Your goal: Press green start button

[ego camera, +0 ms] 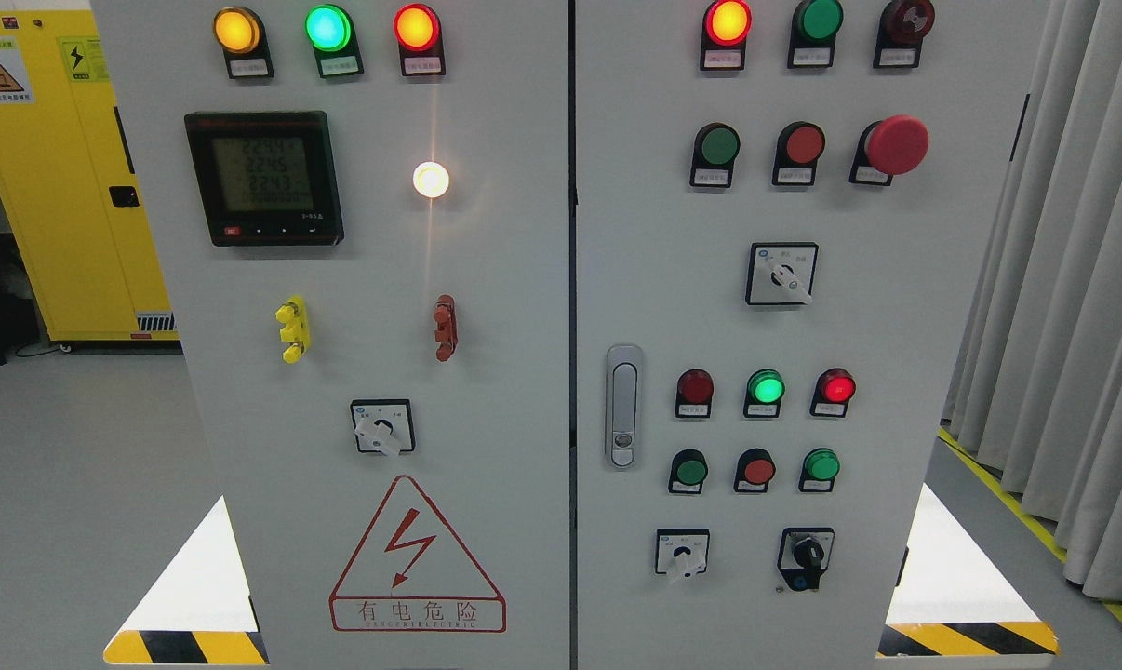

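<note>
Evidently neither hand shows, so its state is untellable; green button [715, 146] stands untouched.

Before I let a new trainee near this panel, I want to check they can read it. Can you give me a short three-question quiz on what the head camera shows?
1. True or false: a robot hand is touching the grey control cabinet.
2. Which lamp in the top row of the left door is in the middle: A amber, B round lit green lamp, C red?
3. Fill in: the large red mushroom-head button sits at the ____ end of its row of three on the right door.

Key: 1 false, no hand is in view. 2 B. 3 right.
</note>
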Controlling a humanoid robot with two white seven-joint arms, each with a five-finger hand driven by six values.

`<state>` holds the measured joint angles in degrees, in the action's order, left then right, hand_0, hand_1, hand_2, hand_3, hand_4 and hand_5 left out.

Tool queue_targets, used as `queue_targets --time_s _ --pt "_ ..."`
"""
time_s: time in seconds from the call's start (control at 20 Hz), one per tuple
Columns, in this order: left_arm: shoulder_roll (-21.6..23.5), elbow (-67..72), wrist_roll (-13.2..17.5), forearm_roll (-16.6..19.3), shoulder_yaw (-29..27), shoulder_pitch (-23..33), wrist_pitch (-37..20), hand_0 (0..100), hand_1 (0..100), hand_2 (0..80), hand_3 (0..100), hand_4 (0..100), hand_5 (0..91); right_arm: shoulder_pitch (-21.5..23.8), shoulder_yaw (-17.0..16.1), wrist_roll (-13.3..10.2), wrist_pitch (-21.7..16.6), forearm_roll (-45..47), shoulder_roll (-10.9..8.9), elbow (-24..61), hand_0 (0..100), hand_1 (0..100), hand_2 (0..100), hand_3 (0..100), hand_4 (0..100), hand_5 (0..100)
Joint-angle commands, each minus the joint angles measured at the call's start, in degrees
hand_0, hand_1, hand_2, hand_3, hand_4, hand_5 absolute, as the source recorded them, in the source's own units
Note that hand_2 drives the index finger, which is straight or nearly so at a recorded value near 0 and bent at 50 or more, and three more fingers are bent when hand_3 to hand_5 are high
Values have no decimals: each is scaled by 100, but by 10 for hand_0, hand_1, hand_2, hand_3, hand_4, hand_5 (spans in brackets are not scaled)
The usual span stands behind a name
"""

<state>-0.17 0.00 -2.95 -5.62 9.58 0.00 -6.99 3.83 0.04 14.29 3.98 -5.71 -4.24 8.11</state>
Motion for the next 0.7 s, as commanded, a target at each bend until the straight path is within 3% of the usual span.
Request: queue_targets --time_s 0.0,0.45,0.65 --pt "113 -150 -4 0 0 114 4 120 556 0 0 0 0 -23 -162 -14 -20 0 -24 -55 162 203 0 0 0 0" --pt "113 -150 -4 0 0 114 4 120 556 0 0 0 0 -84 -206 -40 -29 0 -51 -63 162 203 0 0 0 0" --pt "113 -141 -4 0 0 114 4 120 556 0 0 0 0 -154 -145 -268 -38 -79 54 190 162 205 0 0 0 0"
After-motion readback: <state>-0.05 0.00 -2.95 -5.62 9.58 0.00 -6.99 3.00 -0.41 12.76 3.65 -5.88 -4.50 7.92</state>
